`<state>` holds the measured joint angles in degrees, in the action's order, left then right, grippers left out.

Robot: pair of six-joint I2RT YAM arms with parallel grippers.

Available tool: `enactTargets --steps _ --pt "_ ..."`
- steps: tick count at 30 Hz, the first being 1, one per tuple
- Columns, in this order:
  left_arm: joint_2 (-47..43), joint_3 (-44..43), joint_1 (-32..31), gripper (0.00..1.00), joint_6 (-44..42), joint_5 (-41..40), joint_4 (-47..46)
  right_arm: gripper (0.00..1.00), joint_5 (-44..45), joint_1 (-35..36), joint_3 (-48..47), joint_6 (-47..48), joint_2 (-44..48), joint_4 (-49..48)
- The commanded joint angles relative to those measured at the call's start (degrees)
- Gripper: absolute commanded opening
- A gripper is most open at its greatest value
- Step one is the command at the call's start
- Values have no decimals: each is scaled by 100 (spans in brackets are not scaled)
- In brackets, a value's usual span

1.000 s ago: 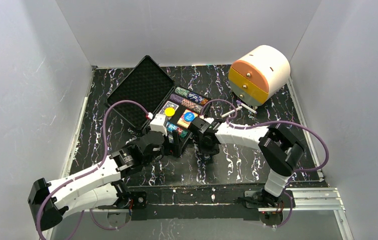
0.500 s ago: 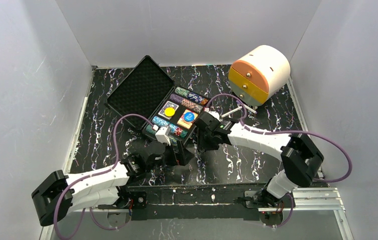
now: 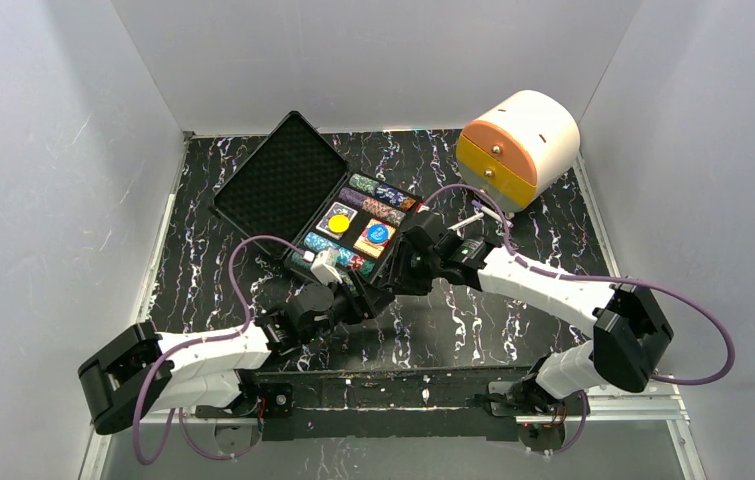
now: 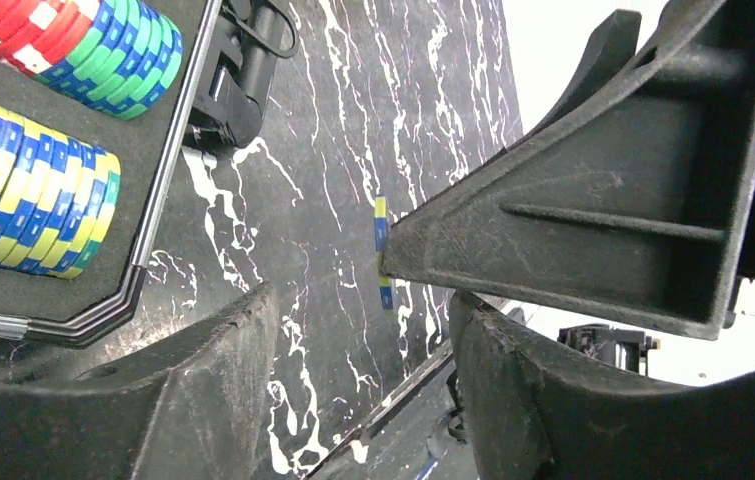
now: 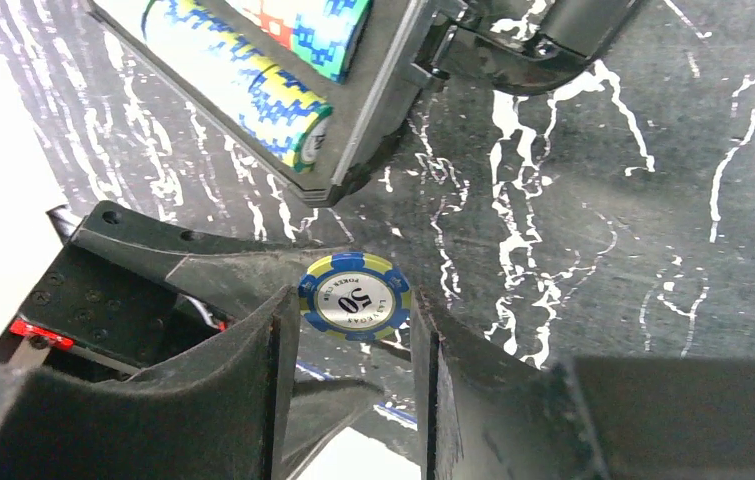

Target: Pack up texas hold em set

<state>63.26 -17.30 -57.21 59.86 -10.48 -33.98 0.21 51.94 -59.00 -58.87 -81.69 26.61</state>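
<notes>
The black case [image 3: 288,180] lies open at the middle of the table, lid to the left, with chip rows [image 3: 378,205], a yellow button [image 3: 338,223] and a blue button [image 3: 377,234] in its foam base. My right gripper [image 5: 355,330] is shut on a single blue-and-yellow "50" chip [image 5: 355,296], held by its edges just off the case's near corner [image 5: 373,130]. My left gripper [image 4: 363,330] is open and empty, right beside it. In the left wrist view, the chip [image 4: 381,250] shows edge-on past the right gripper's finger. Mixed-colour chip rows [image 4: 23,200] fill the tray.
A cream-and-orange round drawer box [image 3: 518,145] stands at the back right, a small white stick [image 3: 483,215] in front of it. Grey walls close in three sides. Both arms crowd the near edge of the case [image 3: 353,275].
The right arm has stretched left toward the case corner with the chip in its jaws. The left gripper has drawn back from the case edge, opened wide, then narrowed a little.
</notes>
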Motion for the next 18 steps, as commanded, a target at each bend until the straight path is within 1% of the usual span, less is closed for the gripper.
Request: enactTargets --steps 1,7,11,14,15,17,18 --pt "-21 -190 -36 56 138 -726 -163 42 -411 -61 133 -274 233 -350" --pt "87 -443 -71 29 105 -1191 -56 42 -561 -116 226 -378 346 -448" --pt "182 -535 -80 19 77 -1258 -89 43 -654 -146 238 -399 338 -526" --pt "244 -680 -80 11 -249 -1279 -108 43 -724 -217 276 -381 335 -539" --pt "259 -731 -80 7 -364 -1283 -121 43 -755 -265 309 -362 354 -557" --pt "296 -825 -80 0 -619 -1228 -150 47 -801 -393 341 -291 405 -541" --pt "319 -875 -81 0 -754 -1168 -141 53 -781 -458 337 -234 444 -492"
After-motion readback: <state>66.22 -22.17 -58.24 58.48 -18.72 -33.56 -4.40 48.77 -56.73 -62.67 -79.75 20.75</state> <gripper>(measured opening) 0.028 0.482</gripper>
